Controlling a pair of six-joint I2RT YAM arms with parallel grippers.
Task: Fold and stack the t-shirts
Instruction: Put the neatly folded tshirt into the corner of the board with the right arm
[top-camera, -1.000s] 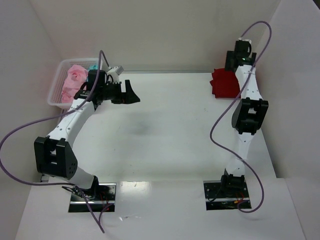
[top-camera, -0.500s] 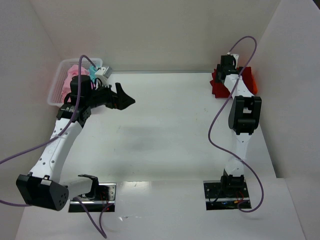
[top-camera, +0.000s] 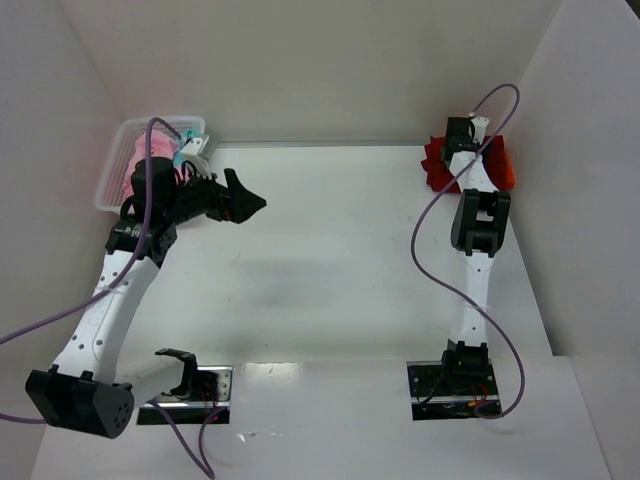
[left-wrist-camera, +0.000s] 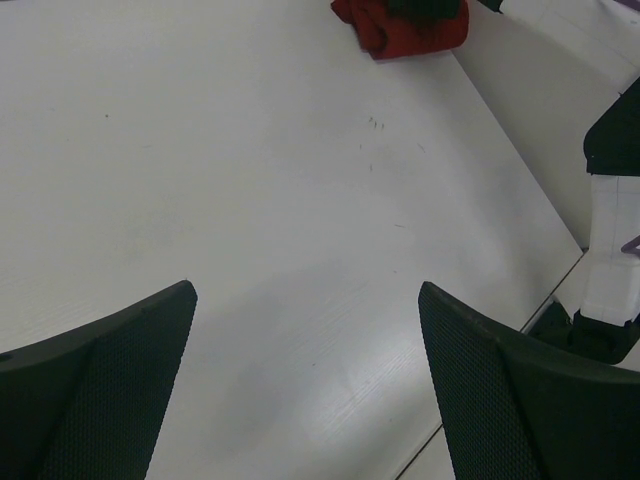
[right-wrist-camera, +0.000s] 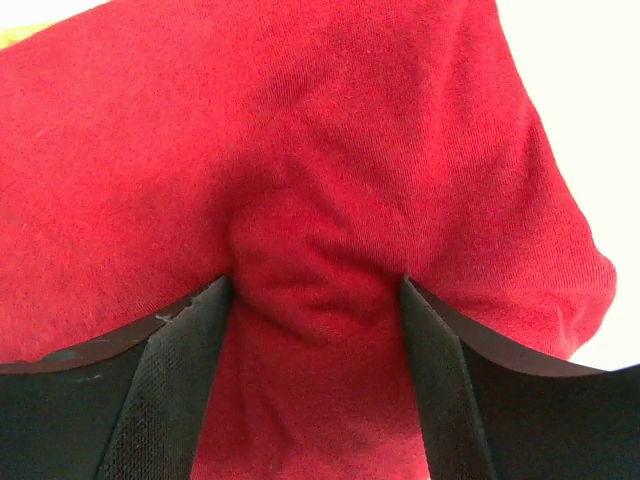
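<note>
basket (top-camera: 108, 185) upper left: pink t-shirts (top-camera: 148, 148), teal t-shirt (top-camera: 182, 158) | left end effector (left-wrist-camera: 305, 295) wide open, empty, over bench (left-wrist-camera: 250, 180) | right end effector (right-wrist-camera: 318, 285) straddles dark red t-shirt (right-wrist-camera: 300, 150) fold, upper right; grip unclear

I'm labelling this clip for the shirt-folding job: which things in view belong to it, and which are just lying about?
Part of the job: dark red t-shirt, with the right gripper astride a fold of it; orange-red cloth beside it; pink t-shirts and a teal t-shirt in the white mesh basket.
Just lying about: the white mesh basket itself; purple cables.
</note>
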